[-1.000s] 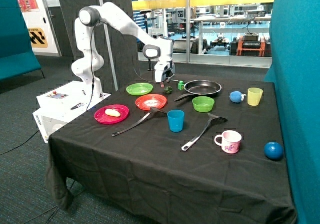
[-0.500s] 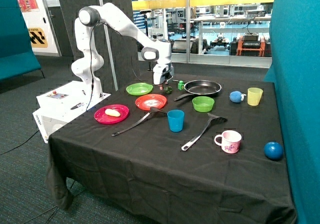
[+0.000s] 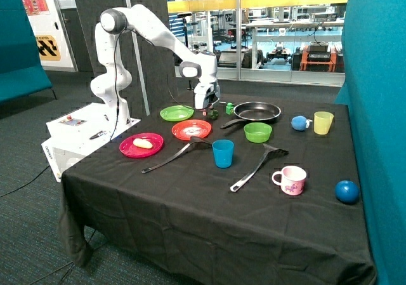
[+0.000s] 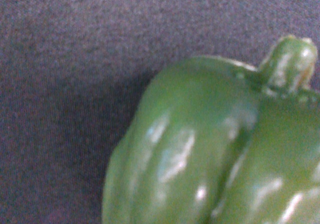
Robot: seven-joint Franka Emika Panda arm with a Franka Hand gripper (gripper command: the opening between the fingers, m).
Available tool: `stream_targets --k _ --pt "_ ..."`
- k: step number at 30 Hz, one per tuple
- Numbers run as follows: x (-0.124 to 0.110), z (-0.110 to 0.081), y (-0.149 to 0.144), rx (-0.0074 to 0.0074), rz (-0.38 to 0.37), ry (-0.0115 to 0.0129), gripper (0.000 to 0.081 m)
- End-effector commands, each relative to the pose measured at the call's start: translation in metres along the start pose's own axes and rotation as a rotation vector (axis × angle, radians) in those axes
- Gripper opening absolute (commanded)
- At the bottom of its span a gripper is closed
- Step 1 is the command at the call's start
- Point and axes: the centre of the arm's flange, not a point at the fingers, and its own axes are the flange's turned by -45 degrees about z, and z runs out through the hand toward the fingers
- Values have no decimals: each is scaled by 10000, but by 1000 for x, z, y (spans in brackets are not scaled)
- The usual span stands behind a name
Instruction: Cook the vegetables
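Observation:
The dark green vegetable [image 3: 214, 114], a toy pepper, lies on the black cloth between the green plate [image 3: 177, 113] and the black pan [image 3: 257, 112]. It fills the wrist view [image 4: 210, 149] very close, stem up, on the cloth. My gripper [image 3: 206, 110] is low over the table right beside the pepper, on its green-plate side. The pale yellow vegetable [image 3: 143, 143] lies on the pink plate [image 3: 141, 146] near the table's edge by the robot base. The pan holds nothing.
An orange plate [image 3: 191, 129], a green bowl [image 3: 257, 132], a blue cup [image 3: 222, 153], two black spatulas [image 3: 171, 159] [image 3: 257, 166], a pink mug [image 3: 290, 179], a yellow cup [image 3: 323, 122], two blue balls [image 3: 299, 123] [image 3: 347, 191] and a bright green cube [image 3: 229, 108] stand around.
My gripper has come down toward the table and now sits right next to the green pepper. Nothing else has moved.

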Motion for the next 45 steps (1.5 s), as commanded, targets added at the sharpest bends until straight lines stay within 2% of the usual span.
stream_targets --k 1,24,45 --pt "-2 5 -6 27 -91 -13 617" --pt "16 7 -23 28 -171 -13 624" --pt "9 17 -25 28 -240 -13 613"
